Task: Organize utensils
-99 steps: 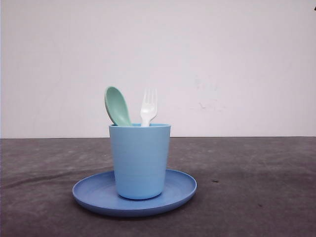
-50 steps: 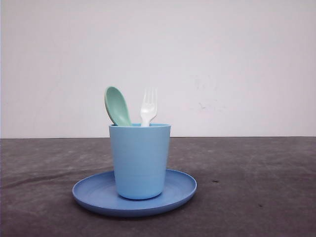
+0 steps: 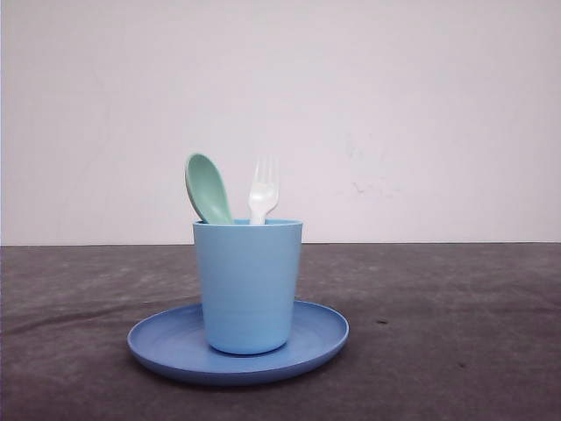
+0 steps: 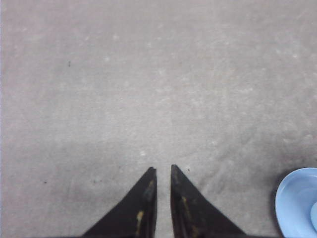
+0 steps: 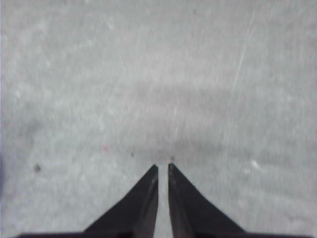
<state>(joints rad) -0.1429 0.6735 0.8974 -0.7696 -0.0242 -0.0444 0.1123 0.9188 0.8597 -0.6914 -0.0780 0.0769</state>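
Nothing has shifted since the earlier frames: both arms hang over bare grey table [image 4: 148,74], the left gripper [image 4: 163,169] and right gripper [image 5: 162,166] each pressed nearly together, empty. Farther off, the plate [image 3: 166,346] carries the cup [image 3: 248,285], with spoon [image 3: 207,187] left and fork [image 3: 263,189] right standing inside.

On my feed the left gripper [image 4: 163,171] was a pair of flat black fingers [image 4: 143,203], each tapering to a sharp triangular tip. Their inner edges carried yellowish scuffs and flecks (worn paint or residue, I couldn't tell which). The right gripper [image 5: 163,167] had the same black wedge-shaped fingers [image 5: 188,208], cleaner on their faces, with only a thin pale line along the inner edges. I saw no cables, screws or printed markings on either one.
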